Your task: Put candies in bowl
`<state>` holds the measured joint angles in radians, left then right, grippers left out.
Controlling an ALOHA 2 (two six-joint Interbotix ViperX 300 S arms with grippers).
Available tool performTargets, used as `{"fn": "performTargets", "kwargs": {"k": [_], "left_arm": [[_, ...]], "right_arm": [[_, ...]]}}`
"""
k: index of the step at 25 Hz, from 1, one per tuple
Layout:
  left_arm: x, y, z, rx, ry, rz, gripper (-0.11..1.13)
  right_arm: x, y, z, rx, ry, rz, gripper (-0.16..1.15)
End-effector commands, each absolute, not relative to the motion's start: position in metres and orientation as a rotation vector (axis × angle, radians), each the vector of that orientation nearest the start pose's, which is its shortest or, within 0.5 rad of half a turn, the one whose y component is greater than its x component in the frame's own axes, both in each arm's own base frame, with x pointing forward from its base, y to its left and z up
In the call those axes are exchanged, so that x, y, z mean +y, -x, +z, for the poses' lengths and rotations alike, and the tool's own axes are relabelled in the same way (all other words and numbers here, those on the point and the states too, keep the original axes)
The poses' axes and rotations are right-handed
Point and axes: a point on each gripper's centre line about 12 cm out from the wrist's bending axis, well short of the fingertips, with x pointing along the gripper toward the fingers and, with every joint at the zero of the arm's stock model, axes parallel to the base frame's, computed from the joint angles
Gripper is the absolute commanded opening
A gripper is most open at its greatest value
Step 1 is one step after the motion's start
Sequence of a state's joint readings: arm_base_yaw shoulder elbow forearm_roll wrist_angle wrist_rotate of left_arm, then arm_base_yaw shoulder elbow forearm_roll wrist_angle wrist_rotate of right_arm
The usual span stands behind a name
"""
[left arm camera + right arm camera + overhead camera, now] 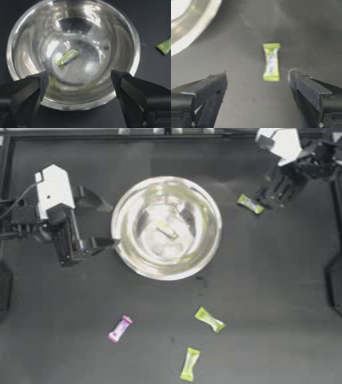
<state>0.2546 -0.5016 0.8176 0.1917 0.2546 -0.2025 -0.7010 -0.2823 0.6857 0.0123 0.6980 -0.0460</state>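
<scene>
Steel bowl (166,228) mid-table holds one candy (167,231), left gripper (100,244) spread at its rim; right gripper (257,77), jaws spread, hovers by a green candy (271,62) toward the far right corner, needing to drop and pinch.

Polished, mirror-bright metal bowl (166,228); glossy wrapped candies (209,319); matt dark table (280,293)

My overhead camera looks straight down on the whole tabletop (267,278). My left wrist camera peers closely into the bowl (130,50), also central overhead. My right wrist camera sits close above a yellow-green candy (271,62), beside the bowl's rim.
</scene>
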Motion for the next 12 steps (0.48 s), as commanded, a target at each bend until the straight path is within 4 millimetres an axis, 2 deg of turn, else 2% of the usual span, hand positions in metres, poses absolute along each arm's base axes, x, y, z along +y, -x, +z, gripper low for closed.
{"fn": "performTargets", "kwargs": {"k": [1, 12], "left_arm": [[0.076, -0.275, 0.274, 0.516, 0.077, 0.297, 1.03], [0.063, -0.269, 0.264, 0.546, 0.068, 0.256, 1.03]], "right_arm": [[-0.206, -0.238, 0.205, 1.051, -0.352, -0.606, 1.00], [-0.223, -0.240, 0.159, 1.122, -0.363, -0.602, 1.00]]}}
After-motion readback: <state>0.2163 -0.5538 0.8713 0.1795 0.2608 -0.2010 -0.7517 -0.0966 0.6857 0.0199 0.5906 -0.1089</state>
